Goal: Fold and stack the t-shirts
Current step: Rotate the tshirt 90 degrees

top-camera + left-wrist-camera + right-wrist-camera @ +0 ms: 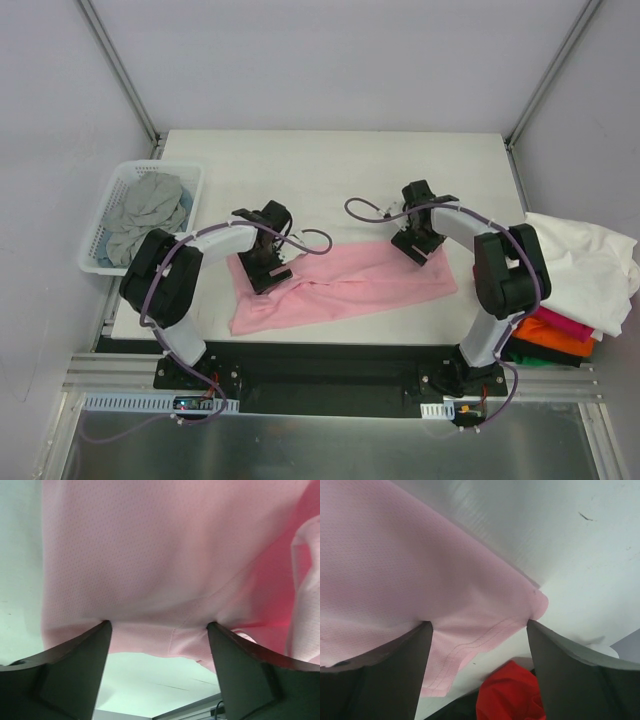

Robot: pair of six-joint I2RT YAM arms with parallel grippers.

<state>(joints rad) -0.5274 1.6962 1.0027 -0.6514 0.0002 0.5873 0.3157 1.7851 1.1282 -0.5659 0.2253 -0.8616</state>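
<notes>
A light pink t-shirt (345, 290) lies stretched out, roughly flat, across the near middle of the table. My left gripper (265, 262) is over its left end. In the left wrist view the gripper (157, 626) is open, both fingertips (102, 630) down on the pink cloth (150, 555) near its hem. My right gripper (420, 245) is over the shirt's far right corner. In the right wrist view it (479, 625) is open, its tips resting on the pink hem (470, 640). Grey shirts (150, 210) lie in the basket.
A white lattice basket (100, 240) stands at the table's left edge. Right of the table lies a pile: a white shirt (580, 265) over magenta (555, 322), orange (555, 345) and black cloth. A red shirt (510, 695) shows below the right gripper.
</notes>
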